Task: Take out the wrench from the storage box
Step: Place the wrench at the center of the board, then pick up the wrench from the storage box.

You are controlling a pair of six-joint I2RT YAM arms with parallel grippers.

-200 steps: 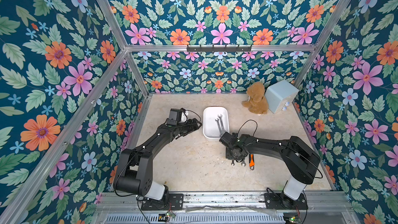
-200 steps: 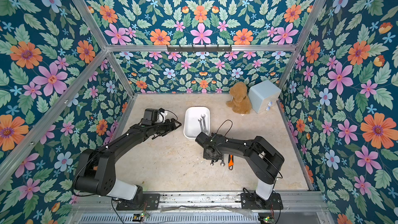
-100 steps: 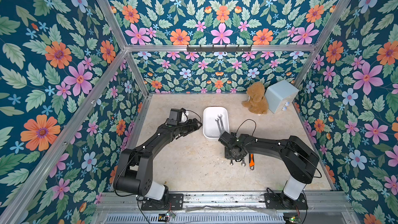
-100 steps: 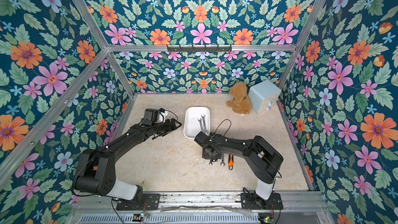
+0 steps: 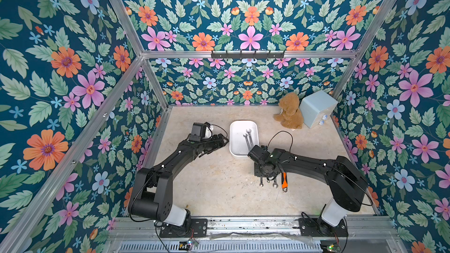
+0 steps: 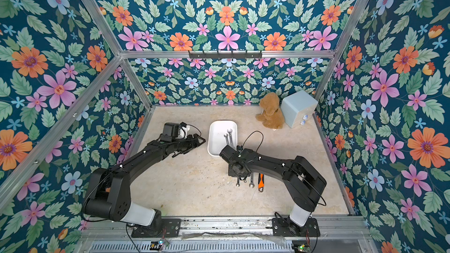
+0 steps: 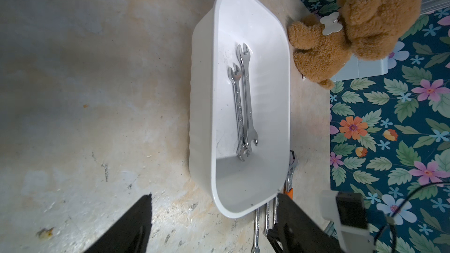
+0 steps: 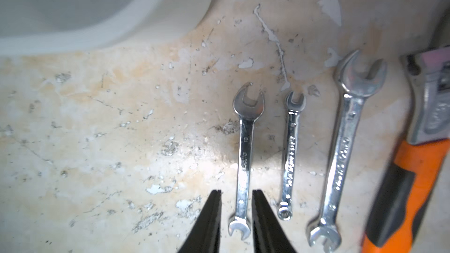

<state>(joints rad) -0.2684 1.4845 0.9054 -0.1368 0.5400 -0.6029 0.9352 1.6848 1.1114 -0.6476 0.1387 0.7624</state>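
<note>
Beside storage box (image 8: 158,8), right gripper (image 8: 236,192) straddles small wrench (image 8: 246,152) lying on table (image 8: 121,130), jaws slightly apart, clear of it; left gripper (image 7: 214,194) spread, empty.

White on the storage box (image 5: 236,139), shiny silver on the two wrenches (image 7: 243,103) inside. Mottled beige with pale chipped flecks on the table (image 5: 214,191); dark teal with pink, orange and pale blue flowers and green leaves on the walls (image 5: 250,37). Golden brown on the teddy bear (image 5: 289,114), pale blue on the cube-shaped box (image 5: 316,105), orange and black on the adjustable wrench (image 5: 284,180) handle, black on the arms (image 5: 311,164)
</note>
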